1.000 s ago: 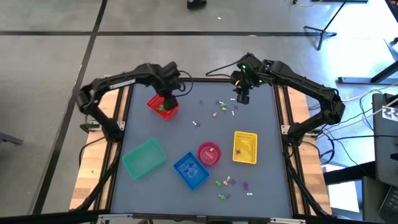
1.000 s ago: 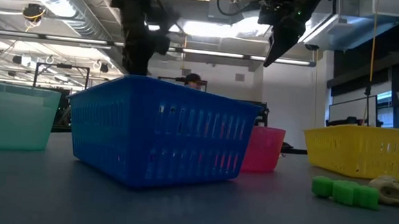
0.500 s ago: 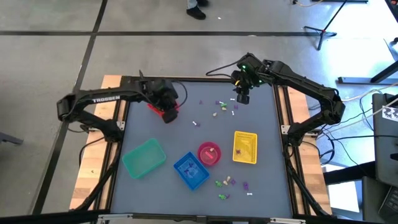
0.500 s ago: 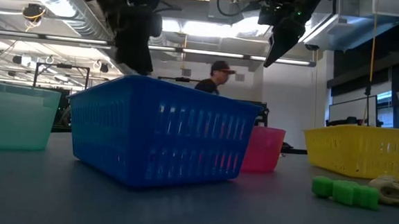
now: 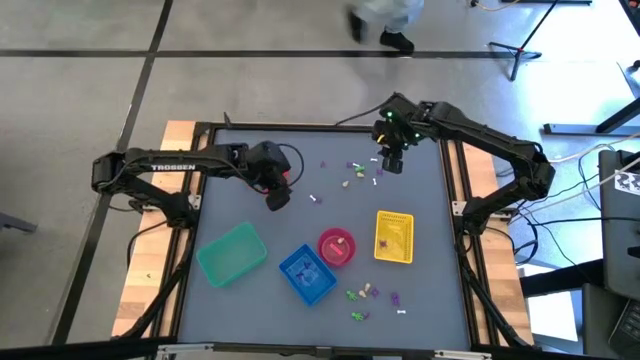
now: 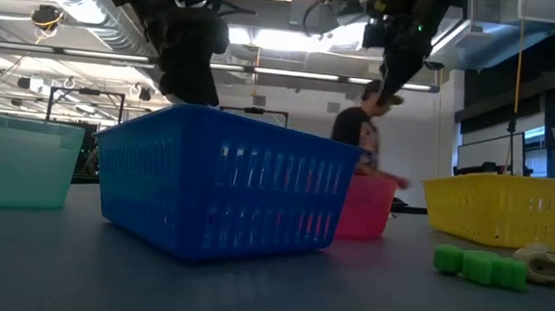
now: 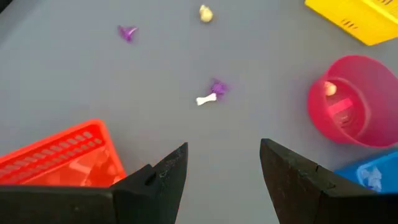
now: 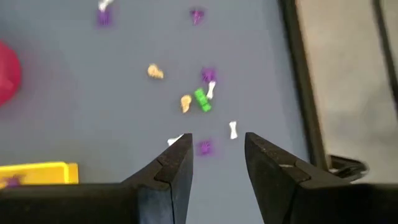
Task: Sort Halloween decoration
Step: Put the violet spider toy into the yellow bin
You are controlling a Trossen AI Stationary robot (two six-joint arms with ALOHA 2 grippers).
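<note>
While both arms hover above the table, neither gripper holds anything.

Left gripper (image 7: 222, 163) – fingers spread apart and empty – hangs just beside the red basket (image 7: 59, 158), over bare table, with a white bone-shaped trinket (image 7: 206, 99) touching a purple one (image 7: 217, 87) ahead of it. Right gripper (image 8: 217, 152) – fingers parted, nothing between them – sits above the far cluster of decorations (image 5: 358, 172): a green piece (image 8: 202, 99), cream pieces (image 8: 155, 72), white bones (image 8: 233, 129) and purple bits (image 8: 208, 75), all loose on the table near its far right edge. A second cluster (image 5: 372, 298) lies at the near edge, below the yellow basket (image 5: 394, 238). Pink bowl (image 5: 336, 246), blue basket (image 5: 306, 273) and teal basket (image 5: 231, 253) stand in a row near the front; something cream shows inside the pink bowl. A person (image 6: 368, 132) is passing behind the table.
</note>
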